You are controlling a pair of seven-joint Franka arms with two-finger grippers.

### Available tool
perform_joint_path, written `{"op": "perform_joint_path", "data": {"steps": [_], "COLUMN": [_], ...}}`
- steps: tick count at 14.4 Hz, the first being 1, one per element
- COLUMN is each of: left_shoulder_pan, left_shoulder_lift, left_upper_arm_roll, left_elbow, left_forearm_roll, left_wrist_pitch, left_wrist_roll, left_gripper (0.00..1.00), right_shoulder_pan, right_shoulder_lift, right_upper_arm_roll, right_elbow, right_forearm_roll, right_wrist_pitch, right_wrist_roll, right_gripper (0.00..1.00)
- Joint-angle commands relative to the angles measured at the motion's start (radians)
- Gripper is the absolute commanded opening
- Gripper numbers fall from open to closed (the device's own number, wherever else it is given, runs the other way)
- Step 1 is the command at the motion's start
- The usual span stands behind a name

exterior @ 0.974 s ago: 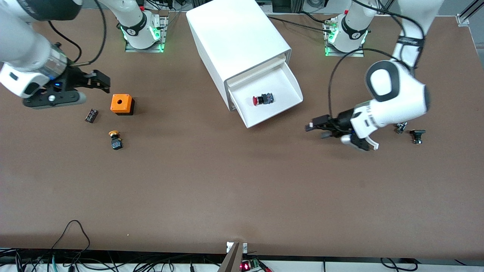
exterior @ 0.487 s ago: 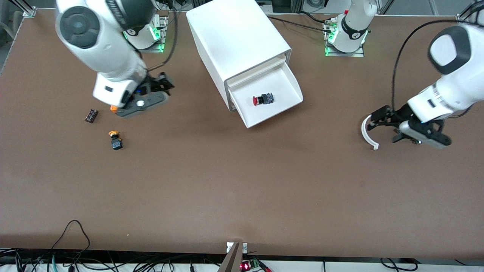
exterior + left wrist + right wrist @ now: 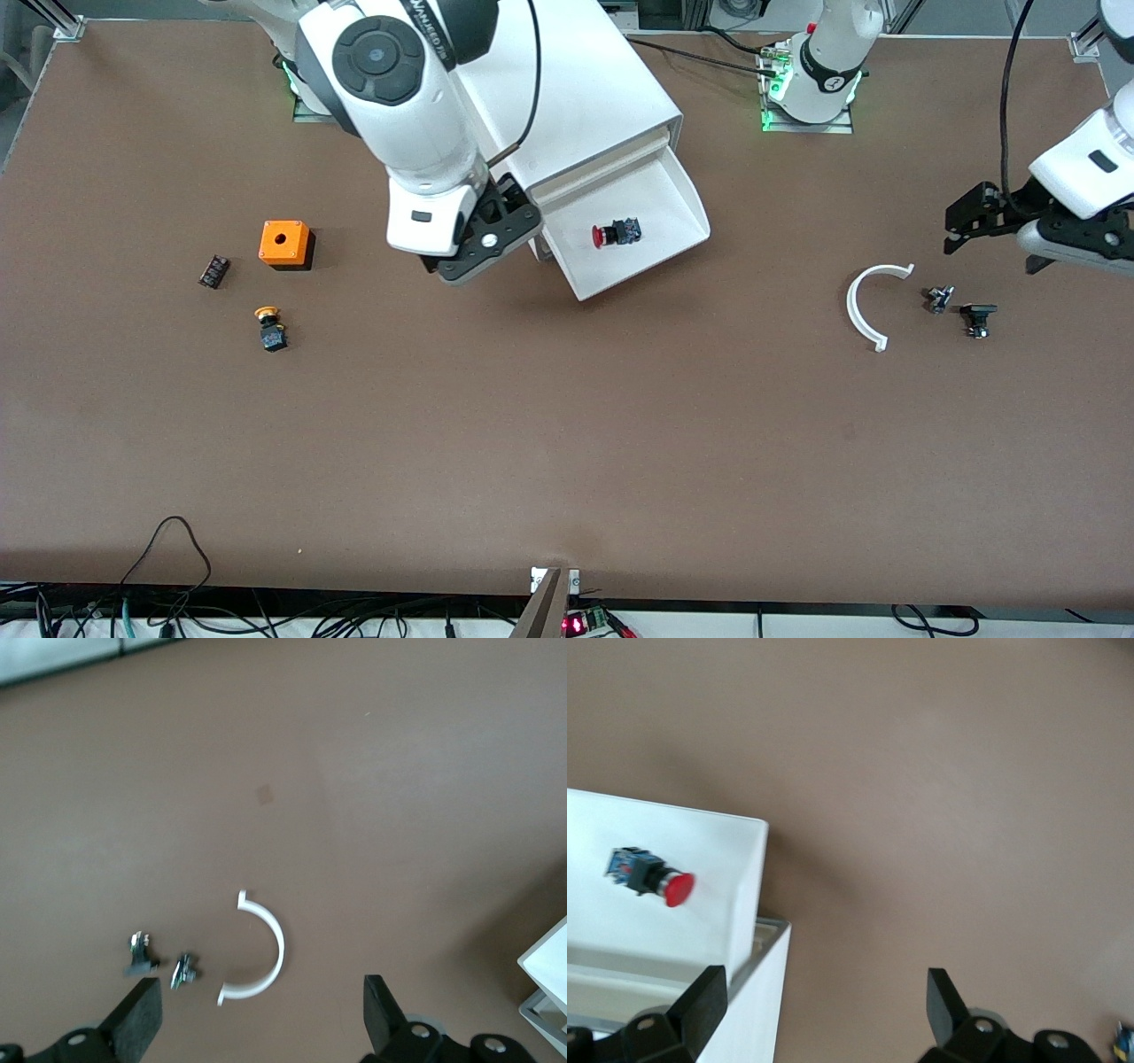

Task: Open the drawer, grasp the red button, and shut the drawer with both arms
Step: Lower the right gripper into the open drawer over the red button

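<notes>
Nearest the front camera the table (image 3: 567, 461) is a wide bare brown stretch, so we have open room there for any swing.

Farther up, toward the right arm's end, lie a yellow button (image 3: 269, 326), a small black part (image 3: 213, 270) and an orange box (image 3: 286, 245); these are not what we want. Toward the left arm's end a white arc (image 3: 868, 306) lies flat with two small fittings (image 3: 961, 310) just beside it, all well apart from the cabinet.

The left tool (image 3: 992, 232) hangs over the table near those fittings, empty, its fingers (image 3: 137, 1019) spread wide. We judge this arm is waiting out of the way, leaving the drawer's approach free.

The drawer (image 3: 682, 190) stands pulled out of the cabinet (image 3: 549, 80), so the opening step looks done. The button (image 3: 617, 233) lies on its side on the drawer floor, red cap toward the right arm's end, clear of the walls, with room around it for fingers.

The right tool (image 3: 483, 239) hangs over the table just beside the drawer's side wall, by the cabinet's front corner, fingers (image 3: 700, 1001) apart and holding nothing. We judge it must clear that wall's rim before dropping on the button.
</notes>
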Motion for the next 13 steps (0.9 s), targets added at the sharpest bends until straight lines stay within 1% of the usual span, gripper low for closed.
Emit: {"op": "perform_joint_path", "data": {"steps": [1,4,6,9,11,13], "left_shoulder_pan": [-0.006,-0.006,-0.006,-0.006,-0.006,-0.006], "left_shoulder_lift": [0.01,0.011,0.013,0.013,0.013,0.013], "left_upper_arm_roll": [0.001,0.001,0.001,0.001,-0.001,0.001], "left_elbow": [0.044,0.044,0.044,0.044,0.045,0.048], "left_forearm_roll": [0.035,0.033,0.035,0.033,0.033,0.033], "left_wrist_pitch": [-0.053,-0.055,-0.055,-0.076,-0.098,-0.138], "left_wrist_roll": [-0.079,-0.121,-0.164,-0.182,-0.237,-0.251], "left_gripper": [1.0,1.0,1.0,1.0,1.0,1.0], "right_shoulder_pan": [0.011,0.024,0.042,0.07,0.077,0.09], "right_shoulder_lift": [0.093,0.15,0.172,0.179,0.195,0.222], "right_upper_arm_roll": [0.054,0.109,0.135,0.135,0.135,0.134], "right_elbow": [0.11,0.115,0.115,0.113,0.112,0.113], "right_forearm_roll": [0.018,0.018,0.016,0.015,0.015,0.01], "right_wrist_pitch": [0.034,0.128,0.152,0.137,0.125,0.126], "right_wrist_roll": [-0.085,-0.242,-0.354,-0.53,-0.613,-0.67], "right_gripper": [1.0,1.0,1.0,1.0,1.0,1.0]}}
